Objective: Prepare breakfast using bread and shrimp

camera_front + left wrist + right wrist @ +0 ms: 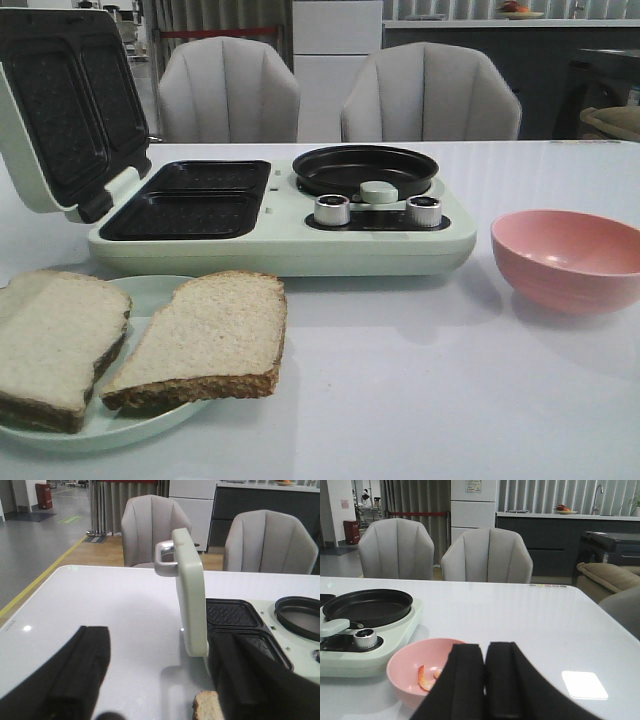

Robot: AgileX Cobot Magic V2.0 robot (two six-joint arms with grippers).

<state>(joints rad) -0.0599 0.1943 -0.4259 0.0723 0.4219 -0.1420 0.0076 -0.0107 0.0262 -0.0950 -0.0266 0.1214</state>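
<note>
Two bread slices (205,335) (55,340) with dark crusts lie on a pale green plate (150,292) at the front left. A corner of one slice shows in the left wrist view (206,706). Orange shrimp (426,677) lie in the pink bowl (410,662), which also shows at the right in the front view (568,257). My left gripper (157,667) is open and empty, above the table beside the bread. My right gripper (485,672) is partly closed, just beside the bowl. Neither gripper shows in the front view.
A pale green breakfast maker (285,215) stands mid-table with its lid (70,105) open, two dark sandwich plates (190,200), a round black pan (365,170) and two knobs (332,209). Two grey chairs (228,90) stand behind the table.
</note>
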